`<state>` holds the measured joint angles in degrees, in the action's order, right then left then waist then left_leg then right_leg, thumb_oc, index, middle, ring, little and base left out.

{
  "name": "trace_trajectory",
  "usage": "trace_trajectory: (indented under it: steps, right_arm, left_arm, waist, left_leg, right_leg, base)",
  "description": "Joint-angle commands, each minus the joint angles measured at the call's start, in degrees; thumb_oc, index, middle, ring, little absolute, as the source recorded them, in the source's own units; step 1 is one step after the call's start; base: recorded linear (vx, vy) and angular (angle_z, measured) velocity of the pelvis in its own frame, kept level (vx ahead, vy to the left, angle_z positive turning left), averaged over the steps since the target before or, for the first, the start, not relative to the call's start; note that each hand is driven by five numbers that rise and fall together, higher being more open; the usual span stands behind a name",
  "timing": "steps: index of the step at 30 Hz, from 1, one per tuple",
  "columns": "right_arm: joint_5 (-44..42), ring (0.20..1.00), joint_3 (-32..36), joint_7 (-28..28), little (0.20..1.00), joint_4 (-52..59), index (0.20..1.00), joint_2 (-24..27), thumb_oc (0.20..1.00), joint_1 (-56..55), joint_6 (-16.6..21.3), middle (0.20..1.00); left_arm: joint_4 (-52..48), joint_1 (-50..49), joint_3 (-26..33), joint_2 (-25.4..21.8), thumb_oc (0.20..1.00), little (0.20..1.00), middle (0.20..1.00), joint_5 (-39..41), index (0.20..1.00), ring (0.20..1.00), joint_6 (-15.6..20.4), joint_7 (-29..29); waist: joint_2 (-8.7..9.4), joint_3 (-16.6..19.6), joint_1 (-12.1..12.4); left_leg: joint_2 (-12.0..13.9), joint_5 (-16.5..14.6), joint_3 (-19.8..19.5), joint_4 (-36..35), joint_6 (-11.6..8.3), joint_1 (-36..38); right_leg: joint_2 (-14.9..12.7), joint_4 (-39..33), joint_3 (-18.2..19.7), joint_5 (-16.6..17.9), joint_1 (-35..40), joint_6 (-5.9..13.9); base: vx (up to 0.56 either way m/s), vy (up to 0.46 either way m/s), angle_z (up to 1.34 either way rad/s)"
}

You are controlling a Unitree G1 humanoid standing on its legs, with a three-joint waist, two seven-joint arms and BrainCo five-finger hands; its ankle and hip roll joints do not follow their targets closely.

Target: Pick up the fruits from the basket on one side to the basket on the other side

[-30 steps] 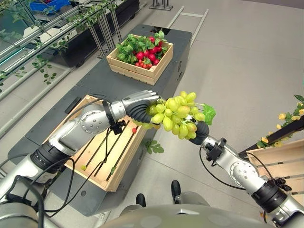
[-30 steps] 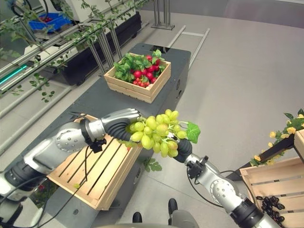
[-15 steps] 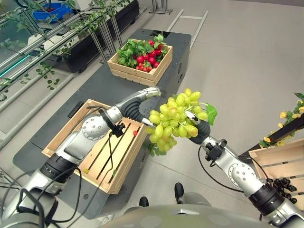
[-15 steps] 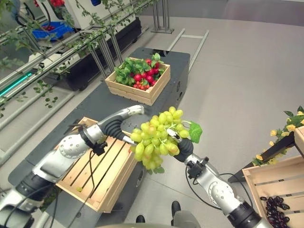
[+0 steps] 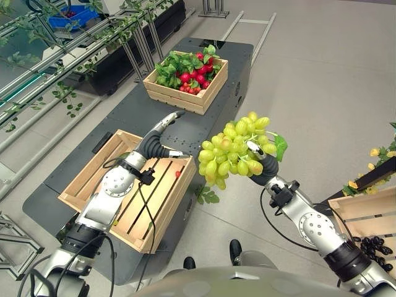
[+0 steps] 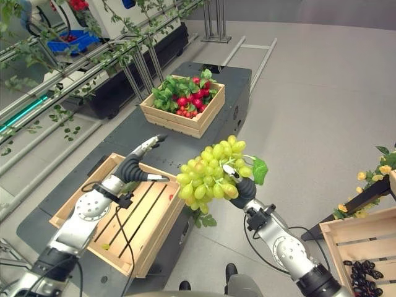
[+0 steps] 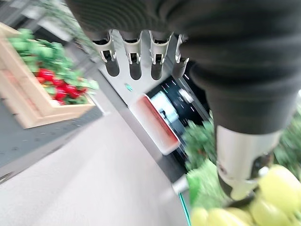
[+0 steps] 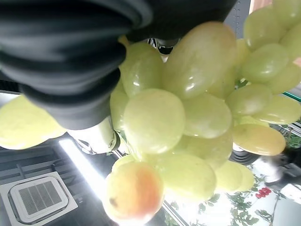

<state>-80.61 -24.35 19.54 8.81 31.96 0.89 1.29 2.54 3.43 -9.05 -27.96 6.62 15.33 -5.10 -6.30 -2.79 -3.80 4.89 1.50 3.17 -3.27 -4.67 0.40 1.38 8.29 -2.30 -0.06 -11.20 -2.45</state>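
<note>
The right hand [image 5: 258, 162] is mostly hidden behind a bunch of green grapes [image 5: 232, 154]. Only its dark ribbed cover and one silver finger show, laid over the right side of the bunch. The grapes hang in the air off the near right edge of a dark grey platform [image 5: 133, 111], above the grey floor [image 5: 322, 74]. They are smooth, glossy and oval, packed tightly together, with a flat green leaf [image 5: 281, 146] at the top right of the bunch. In the right wrist view the grapes press close against the hand's cover, and one grape has an orange blush.

The left hand [image 5: 162, 125] is held over the middle of the platform with straight, spread fingers, holding nothing. Below its forearm, at the near end of the platform, sits a near crate [image 5: 86, 179] of pale wooden slats. A small red fruit [image 5: 177, 174] and a green speck lie on its slatted bottom; what the speck is cannot be made out.

At the platform's far end stands a far crate [image 5: 179, 98] of the same pale wood, heaped with round red fruits and crinkled green leaves. On the robot's right, cut off by the frame's edge, a third wooden crate [image 5: 352, 210] holds dark purple grapes [image 5: 374, 244].
</note>
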Motion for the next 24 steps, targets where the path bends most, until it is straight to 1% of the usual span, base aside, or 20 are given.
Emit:
trace_trajectory:
  steps: [1,5,6,7,9,10,11,12,13,14,15,17,18,19,20,21,23,24]
  right_arm:
    - [-1.2,0.200,2.4,0.8,0.200,7.9,0.200,-3.8,0.200,0.9,3.9,0.200]
    - [0.3,0.200,3.3,-0.8,0.200,6.8,0.200,-5.5,0.200,1.8,5.4,0.200]
    - [0.8,0.200,4.0,-1.3,0.200,6.3,0.200,-6.1,0.200,1.9,6.3,0.200]
    - [1.1,0.200,4.4,-1.8,0.200,5.8,0.200,-7.1,0.200,2.1,7.0,0.200]
    - [1.0,0.200,5.6,-2.0,0.200,5.7,0.200,-7.9,0.200,2.3,8.0,0.200]
    - [1.3,0.200,5.8,-2.2,0.200,5.5,0.200,-8.1,0.200,2.7,8.5,0.200]
    - [1.7,0.200,6.4,-2.2,0.200,5.5,0.200,-7.9,0.200,3.1,8.9,0.200]
    - [2.6,0.200,6.6,-2.7,0.200,5.4,0.200,-7.8,0.200,4.0,9.7,0.200]
    - [2.6,0.200,6.6,-2.7,0.200,5.4,0.200,-7.9,0.200,4.0,9.7,0.200]
    - [3.1,0.200,6.8,-3.0,0.200,5.1,0.200,-8.0,0.200,5.1,10.5,0.200]
    - [3.2,0.200,6.6,-3.0,0.200,4.9,0.200,-8.0,0.200,5.9,10.5,0.200]
    - [4.3,0.200,5.6,-3.2,0.200,4.2,0.200,-7.8,0.200,7.8,10.5,0.200]
    - [4.4,0.200,5.4,-3.0,0.200,4.2,0.200,-7.6,0.200,8.8,10.2,0.200]
    - [4.9,0.200,4.7,-3.0,0.200,3.9,0.200,-7.4,0.200,9.7,10.0,0.200]
    - [4.9,0.200,4.7,-3.0,0.200,3.9,0.200,-7.4,0.200,9.7,10.0,0.200]
    - [5.4,0.200,4.2,-2.9,0.200,3.6,0.200,-7.4,0.200,10.5,9.7,0.200]
    - [5.3,0.200,3.8,-3.4,0.200,3.1,0.200,-8.2,0.200,10.9,9.9,0.200]
    - [5.3,0.200,3.8,-3.4,0.200,3.1,0.200,-8.2,0.200,10.9,9.9,0.200]
  left_arm:
    - [3.6,0.4,4.8,0.0,1.000,1.000,1.000,7.5,1.000,1.000,1.7,3.3]
    - [8.4,-0.9,7.6,3.8,1.000,1.000,1.000,13.7,1.000,1.000,2.2,6.8]
    - [9.0,-1.4,8.2,5.4,1.000,1.000,1.000,16.6,1.000,1.000,2.4,7.4]
    - [10.2,-1.9,8.8,6.8,1.000,1.000,1.000,17.9,1.000,1.000,2.5,8.7]
    - [10.5,-3.1,9.1,7.3,1.000,1.000,1.000,16.6,1.000,1.000,2.6,9.8]
    - [10.8,-3.5,9.1,7.6,1.000,1.000,1.000,15.7,1.000,1.000,2.5,10.6]
    - [11.4,-3.7,9.3,7.5,1.000,1.000,1.000,15.5,1.000,1.000,2.5,10.8]
    - [11.9,-4.1,9.6,8.0,1.000,1.000,1.000,15.9,1.000,1.000,2.6,11.2]
    - [11.9,-4.0,9.6,8.0,1.000,1.000,1.000,16.0,1.000,1.000,2.6,11.2]
    - [11.8,-4.7,9.9,8.3,1.000,1.000,1.000,16.5,1.000,1.000,2.7,11.5]
    - [11.8,-5.0,10.3,8.4,1.000,1.000,1.000,16.8,1.000,1.000,2.8,11.6]
    - [12.0,-4.9,10.1,8.3,1.000,1.000,1.000,16.8,1.000,1.000,3.1,11.9]
    - [11.9,-4.9,10.0,8.0,1.000,1.000,1.000,16.7,1.000,1.000,3.2,11.7]
    - [11.7,-5.0,10.0,7.8,1.000,1.000,1.000,16.6,1.000,1.000,3.5,12.0]
    - [11.7,-5.0,10.0,7.8,1.000,1.000,1.000,16.6,1.000,1.000,3.5,12.0]
    - [11.6,-4.7,10.1,7.7,1.000,1.000,1.000,17.2,1.000,1.000,4.0,11.8]
    - [11.3,-4.5,10.0,7.5,1.000,1.000,1.000,16.7,1.000,1.000,4.0,12.6]
    - [11.4,-4.5,10.0,7.5,1.000,1.000,1.000,16.7,1.000,1.000,4.0,12.6]
  waist:
    - [3.85,1.0,-1.0]
    - [3.61,0.5,-1.3]
    - [3.70,0.2,-1.6]
    - [3.96,-0.1,-1.8]
    - [4.76,-0.8,-1.9]
    - [5.48,-1.5,-1.6]
    - [6.02,-1.8,-1.4]
    - [7.14,-2.7,-0.1]
    - [7.29,-2.6,-0.2]
    - [8.11,-2.3,1.1]
    - [8.56,-2.1,1.4]
    - [9.50,-2.2,2.5]
    - [9.81,-2.4,3.1]
    - [9.89,-2.5,3.0]
    - [9.88,-2.5,3.1]
    - [9.83,-2.2,2.6]
    - [9.91,-1.9,2.3]
    - [9.94,-1.9,2.5]
  left_leg:
    - [-0.7,-4.9,-0.8,4.7,-0.39,1.8]
    - [-0.4,-5.5,-0.7,6.7,-0.64,1.2]
    - [-0.1,-5.9,-0.9,8.7,-0.88,0.3]
    - [0.0,-6.2,-1.0,10.6,-1.27,-0.4]
    - [-0.4,-6.9,-1.6,15.3,-1.39,-1.7]
    - [-1.1,-6.5,-2.6,18.9,-1.46,-2.4]
    - [-2.0,-5.9,-3.7,20.5,-1.47,-2.9]
    - [-4.6,-5.9,-8.2,20.8,-0.86,-4.7]
    - [-4.8,-5.5,-8.3,20.6,-0.84,-4.8]
    - [-7.6,-7.4,-12.4,18.9,0.31,-6.0]
    - [-8.7,-6.7,-14.3,17.6,0.70,-6.9]
    - [-11.6,-4.6,-18.9,16.1,1.34,-8.6]
    - [-12.7,-4.7,-19.6,16.5,1.73,-8.7]
    - [-12.9,-5.4,-19.4,16.0,2.23,-7.7]
    - [-12.8,-5.4,-19.3,16.0,2.23,-7.6]
    - [-10.8,-5.1,-16.3,12.6,3.18,-6.0]
    - [-9.7,-4.6,-13.8,10.0,3.85,-5.0]
    - [-9.7,-4.6,-13.6,9.8,3.87,-4.9]
  right_leg:
    - [-4.1,-8.7,-0.1,2.8,8.9,7.05]
    - [-3.9,-8.0,0.4,2.3,8.7,6.63]
    - [-3.8,-7.3,0.7,2.0,8.4,6.16]
    - [-3.5,-6.8,0.9,1.4,8.4,5.79]
    - [-3.2,-6.2,1.5,1.1,8.7,5.13]
    - [-2.9,-5.6,2.0,1.2,8.8,4.73]
    - [-2.7,-5.4,2.5,1.2,9.0,4.54]
    - [-2.1,-4.4,4.4,0.6,9.2,4.57]
    - [-2.3,-4.4,4.4,0.7,9.0,4.61]
    - [-1.8,-3.8,6.5,0.5,8.8,4.81]
    - [-1.5,-3.7,7.8,0.8,8.6,5.01]
    - [-0.2,-3.4,12.5,1.2,8.8,5.69]
    - [0.2,-3.3,14.2,1.3,8.9,6.00]
    - [0.7,-2.9,15.5,1.4,8.6,6.42]
    - [0.7,-2.9,15.5,1.4,8.7,6.42]
    - [0.9,-3.6,16.9,2.3,8.1,7.30]
    - [0.5,-3.6,18.4,2.6,7.0,8.49]
    - [0.6,-3.6,18.6,2.6,7.0,8.50]
  base:
    - [0.00,0.000,0.00]
    - [-0.01,-0.009,0.00]
    - [-0.03,-0.059,0.01]
    - [-0.02,-0.066,0.01]
    - [0.02,-0.065,-0.01]
    - [0.04,-0.054,-0.06]
    - [0.08,0.006,-0.16]
    - [0.06,0.027,-0.24]
    - [0.13,0.037,-0.48]
    - [0.14,0.016,-0.57]
    - [0.20,0.030,-0.97]
    - [0.13,0.025,-1.16]
    - [0.05,0.016,-1.39]
    - [0.01,0.013,-1.28]
    - [-0.03,0.092,-1.34]
    - [-0.04,0.150,-1.27]
    - [-0.05,0.180,-1.34]
    - [-0.09,0.177,-1.18]
